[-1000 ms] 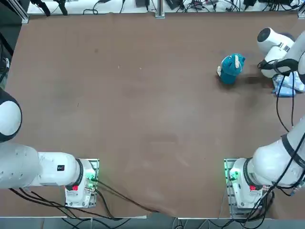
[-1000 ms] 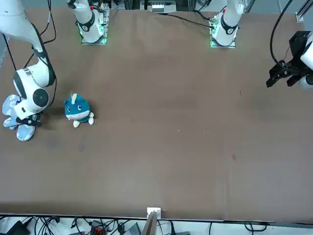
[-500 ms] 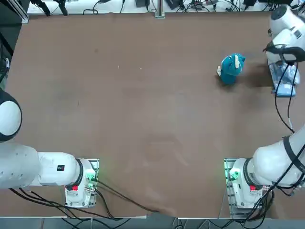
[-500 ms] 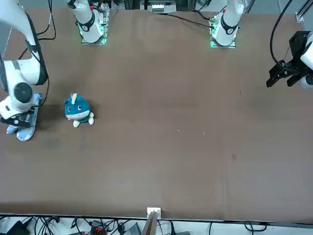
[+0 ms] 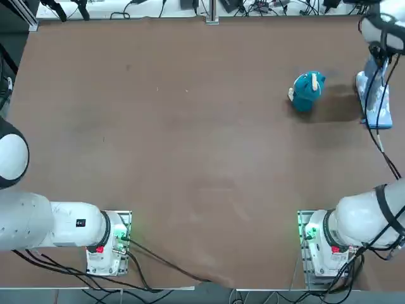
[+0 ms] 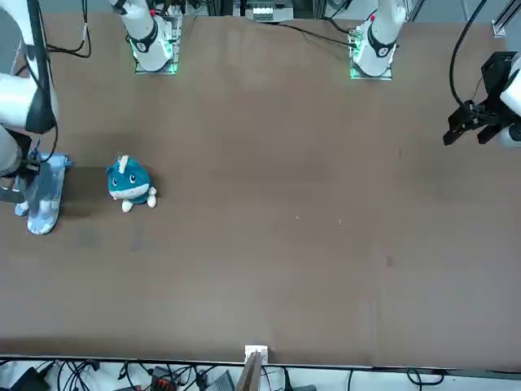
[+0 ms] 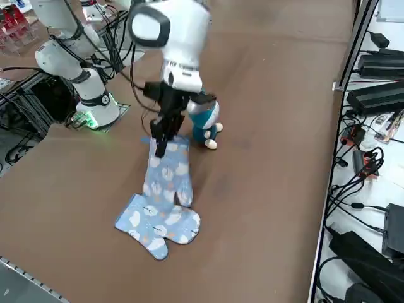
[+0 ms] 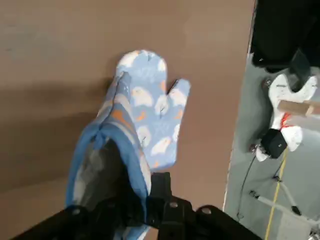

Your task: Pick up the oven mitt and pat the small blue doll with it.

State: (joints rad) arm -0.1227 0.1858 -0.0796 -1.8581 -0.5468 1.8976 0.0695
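The oven mitt, light blue with white and orange prints, hangs by its cuff from my right gripper, which is shut on the cuff's edge. Its finger end hangs above the table. In the wrist view the fingers pinch the blue cuff rim, and the mitt droops away below. The small blue doll, a teal plush with white feet, stands just beyond the gripper. From overhead, the doll is a hand's width left of the mitt. The front view shows the doll beside the mitt.
The mitt hangs close to the table's right edge. Cables and black boxes lie beyond the far edge. The arm's base glows green at the near side. Brown tabletop spreads to the left of the doll.
My right arm has risen and drawn back from the doll, pulling the mitt's cuff up off the table. The doll has not moved.
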